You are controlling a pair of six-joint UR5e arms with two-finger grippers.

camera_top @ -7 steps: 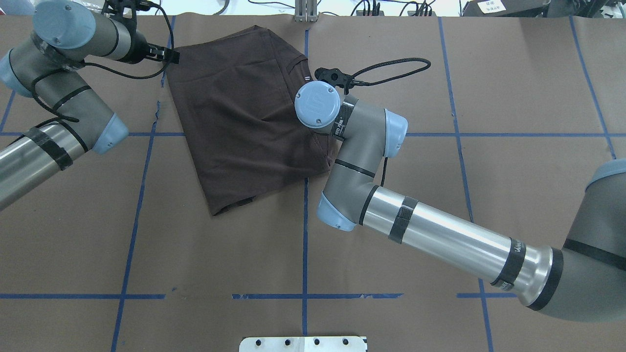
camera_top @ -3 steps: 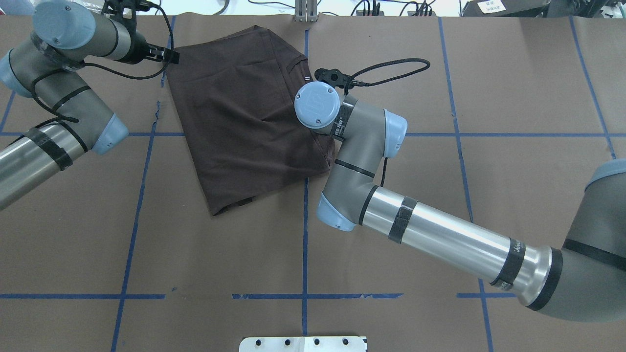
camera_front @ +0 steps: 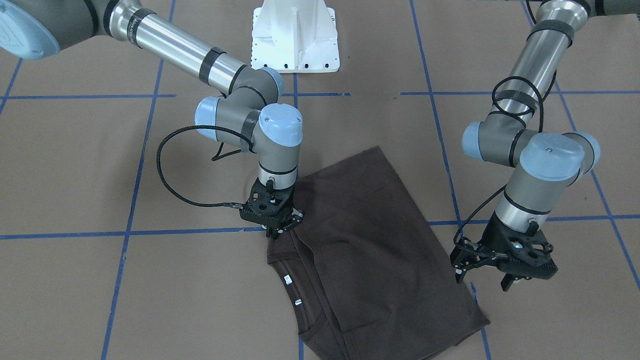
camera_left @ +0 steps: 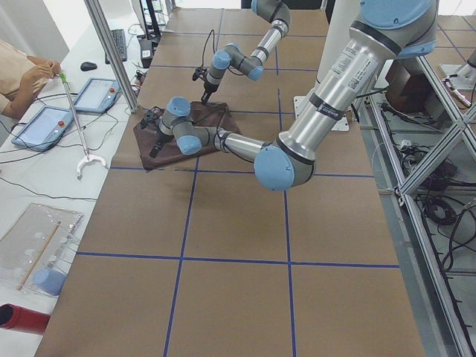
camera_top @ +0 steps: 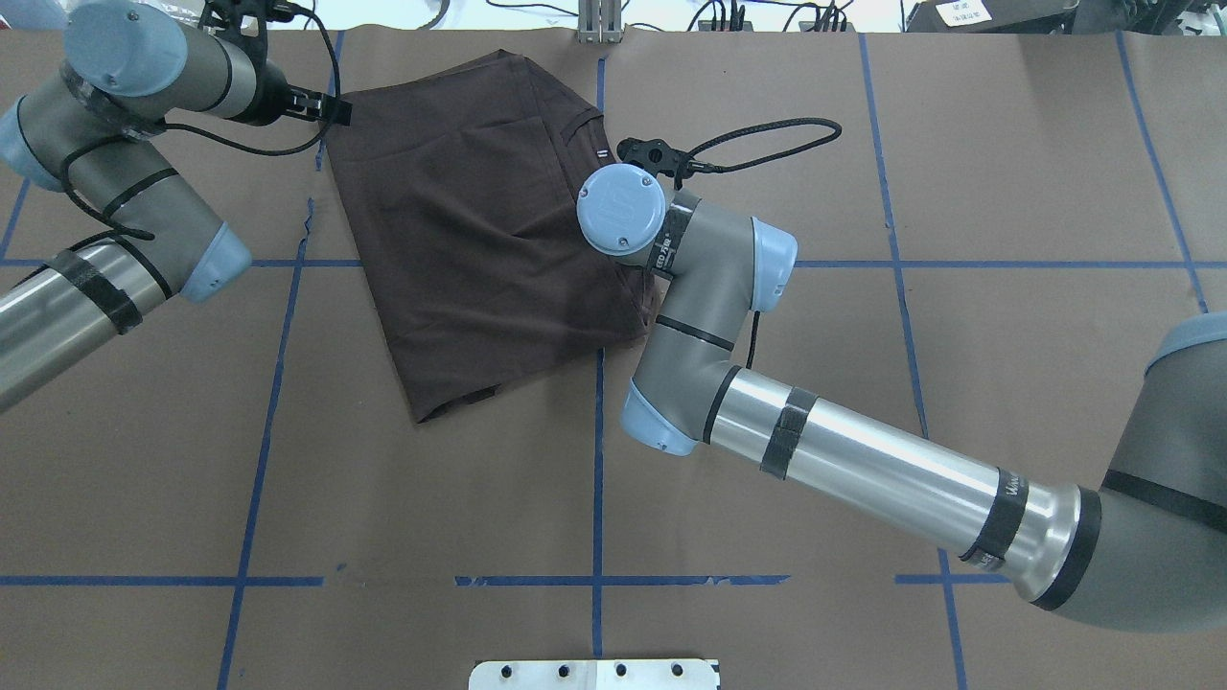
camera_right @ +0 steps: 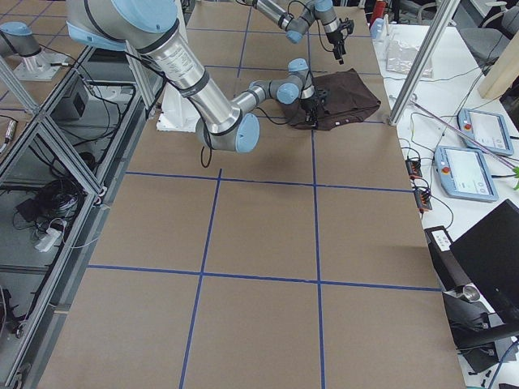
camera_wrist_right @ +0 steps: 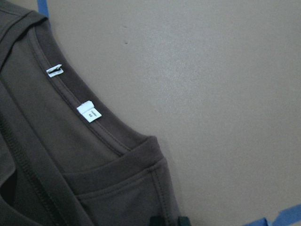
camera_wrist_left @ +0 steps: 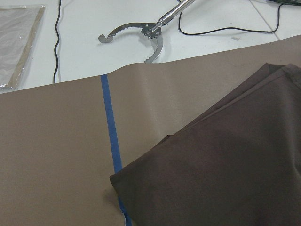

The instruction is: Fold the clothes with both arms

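Pinching T-shirt (camera_front: 370, 240) edge by collar with right hand (camera_front: 274, 231), wrist tilted; holding left hand (camera_front: 482, 280) tilted, spread, at T-shirt's opposite edge.

The dark brown cloth T-shirt (camera_front: 370, 240) is soft, matt knit; its ribbed collar (camera_wrist_right: 117, 123) and raised stitched seams lie just ahead of the right gripper (camera_front: 273, 233), which is matt black plastic like the left gripper (camera_front: 481, 282). The two white neck tags (camera_wrist_right: 88, 112) look woven. Under both tools, the brown paper table cover (camera_front: 100, 175) is matt and faintly grainy, its blue tape lines (camera_wrist_left: 109, 117) smooth. The silver arm tubes (camera_front: 175, 47) are glossy metal, and the light-blue joint caps (camera_front: 282, 122) are smooth plastic.
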